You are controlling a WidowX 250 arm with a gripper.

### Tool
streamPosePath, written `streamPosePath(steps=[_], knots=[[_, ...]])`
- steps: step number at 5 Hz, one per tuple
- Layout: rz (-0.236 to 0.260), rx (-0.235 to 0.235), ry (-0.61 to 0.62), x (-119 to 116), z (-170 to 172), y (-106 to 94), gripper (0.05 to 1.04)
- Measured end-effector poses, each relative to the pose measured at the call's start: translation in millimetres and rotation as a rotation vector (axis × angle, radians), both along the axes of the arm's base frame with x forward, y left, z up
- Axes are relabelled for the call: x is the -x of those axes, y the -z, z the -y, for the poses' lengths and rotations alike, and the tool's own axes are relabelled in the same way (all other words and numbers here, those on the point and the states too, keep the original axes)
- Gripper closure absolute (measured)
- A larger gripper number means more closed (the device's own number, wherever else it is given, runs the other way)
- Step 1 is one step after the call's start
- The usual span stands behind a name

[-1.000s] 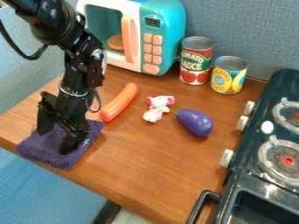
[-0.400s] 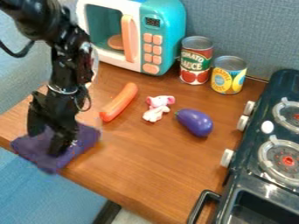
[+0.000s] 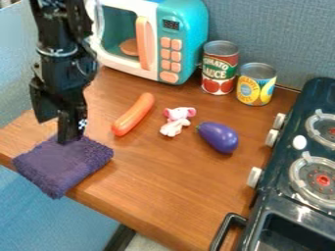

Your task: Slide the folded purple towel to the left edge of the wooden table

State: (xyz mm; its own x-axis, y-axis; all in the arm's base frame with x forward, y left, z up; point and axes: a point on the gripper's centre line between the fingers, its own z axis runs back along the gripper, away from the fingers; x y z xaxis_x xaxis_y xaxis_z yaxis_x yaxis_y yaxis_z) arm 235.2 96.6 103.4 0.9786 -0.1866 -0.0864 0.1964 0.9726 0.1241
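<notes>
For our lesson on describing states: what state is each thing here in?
Purple towel: flat, corner overhanging table
Gripper: fingers open
Toy microwave: door looks shut
Red can: upright
Yellow can: upright
Orange sausage: lying
Plush toy: lying
Eggplant: lying
Stove: on or off, cannot tell

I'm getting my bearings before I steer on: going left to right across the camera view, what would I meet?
Purple cloth → orange sausage → pink-and-white toy → eggplant → yellow can → burners.
</notes>
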Motion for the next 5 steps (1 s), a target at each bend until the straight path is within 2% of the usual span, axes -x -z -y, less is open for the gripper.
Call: streamPosePath(steps=[1,2,5], knots=[[0.0,0.028,0.007,-1.5,-1.4,-6.5,0.083],[-0.035,0.146,0.033,-7.2,15.8,1.6,0.083],[-0.039,0.155,0.045,-7.5,18.5,2.3,0.083]])
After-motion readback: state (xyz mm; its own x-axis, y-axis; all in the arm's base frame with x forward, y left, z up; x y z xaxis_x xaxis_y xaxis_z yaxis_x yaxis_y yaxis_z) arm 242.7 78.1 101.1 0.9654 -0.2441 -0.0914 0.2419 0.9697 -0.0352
